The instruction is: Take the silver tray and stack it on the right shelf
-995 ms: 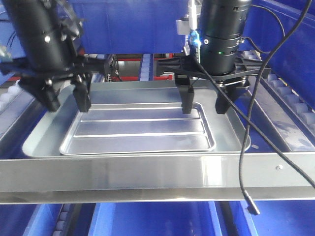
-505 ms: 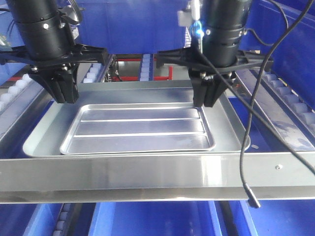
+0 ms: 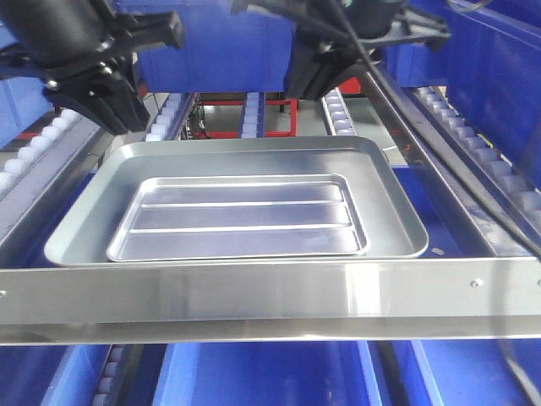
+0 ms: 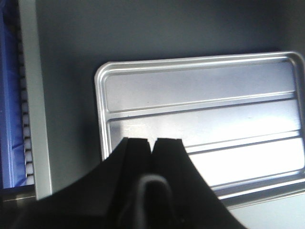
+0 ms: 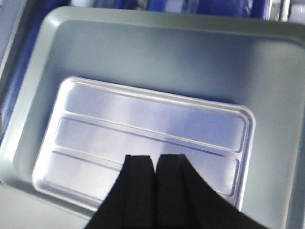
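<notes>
The silver tray (image 3: 237,218), shiny with two long raised ribs, lies flat inside a larger plain-floored tray (image 3: 254,154) on the shelf, behind its broad steel front bar (image 3: 270,296). My left gripper (image 3: 120,114) hangs shut above the back left of the trays and holds nothing. My right gripper (image 3: 308,85) is shut too, raised above the back right. In the left wrist view the shut left gripper (image 4: 153,140) hovers over the silver tray's (image 4: 200,119) end. In the right wrist view the shut right gripper (image 5: 155,156) sits high above the silver tray (image 5: 143,124).
Lanes of white rollers (image 3: 507,199) run along both sides of the shelf. Blue bins (image 3: 262,376) sit below the front bar and blue walls stand behind. A black cable (image 3: 473,194) runs down at the right from the right arm.
Both grippers went from open at the tray's two ends to shut, then rose up and back, away from it. The ribbed tray stays lying in the larger tray.
</notes>
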`<state>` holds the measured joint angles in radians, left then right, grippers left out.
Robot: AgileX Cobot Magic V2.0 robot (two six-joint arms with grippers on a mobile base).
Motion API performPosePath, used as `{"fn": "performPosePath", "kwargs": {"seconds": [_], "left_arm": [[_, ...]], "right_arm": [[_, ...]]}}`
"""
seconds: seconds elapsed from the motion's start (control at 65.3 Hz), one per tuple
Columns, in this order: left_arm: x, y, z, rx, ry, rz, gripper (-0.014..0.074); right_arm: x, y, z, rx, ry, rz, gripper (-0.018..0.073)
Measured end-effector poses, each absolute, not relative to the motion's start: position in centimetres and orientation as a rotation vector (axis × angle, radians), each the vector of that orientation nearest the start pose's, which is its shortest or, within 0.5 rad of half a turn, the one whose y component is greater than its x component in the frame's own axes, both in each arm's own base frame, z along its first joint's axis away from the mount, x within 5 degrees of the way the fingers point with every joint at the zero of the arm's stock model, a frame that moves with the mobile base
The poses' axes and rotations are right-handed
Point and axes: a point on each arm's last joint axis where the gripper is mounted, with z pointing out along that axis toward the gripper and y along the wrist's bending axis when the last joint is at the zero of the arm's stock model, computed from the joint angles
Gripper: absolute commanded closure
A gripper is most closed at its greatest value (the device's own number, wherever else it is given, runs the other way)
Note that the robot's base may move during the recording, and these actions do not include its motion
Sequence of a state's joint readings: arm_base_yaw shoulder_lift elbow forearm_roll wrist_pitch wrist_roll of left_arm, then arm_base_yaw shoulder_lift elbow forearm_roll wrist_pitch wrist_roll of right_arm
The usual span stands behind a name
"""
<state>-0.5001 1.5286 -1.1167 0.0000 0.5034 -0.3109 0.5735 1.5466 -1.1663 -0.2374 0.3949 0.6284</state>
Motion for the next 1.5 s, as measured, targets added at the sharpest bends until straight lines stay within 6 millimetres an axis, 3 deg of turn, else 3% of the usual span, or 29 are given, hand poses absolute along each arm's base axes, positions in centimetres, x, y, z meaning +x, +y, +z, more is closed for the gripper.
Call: {"fn": "performPosePath", "kwargs": {"seconds": [0.184,0.383,0.551,0.811,0.995,1.5], "left_arm": [[25.3,-13.9,28.4,0.215,2.243,-0.444,0.0696],[19.7,-10.8,28.1,0.239,2.048,-0.477,0.0696],[15.1,-8.2,27.7,0.321,1.911,-0.44,0.0696],[9.4,-4.9,28.9,0.289,1.71,-0.464,0.0697],[7.9,-4.1,29.8,0.272,1.629,-0.48,0.0697],[7.9,-4.1,29.7,0.272,1.631,-0.479,0.0697]], "right_arm": [[26.0,16.3,30.4,-0.283,2.092,0.445,0.0508],[21.0,13.7,30.8,-0.378,1.919,0.493,0.0508],[16.8,10.9,30.8,-0.389,1.838,0.501,0.0508],[11.7,7.3,30.1,-0.364,1.73,0.503,0.0508],[10.2,6.3,30.6,-0.342,1.669,0.511,0.0508],[10.2,6.3,30.5,-0.344,1.672,0.51,0.0508]]}}
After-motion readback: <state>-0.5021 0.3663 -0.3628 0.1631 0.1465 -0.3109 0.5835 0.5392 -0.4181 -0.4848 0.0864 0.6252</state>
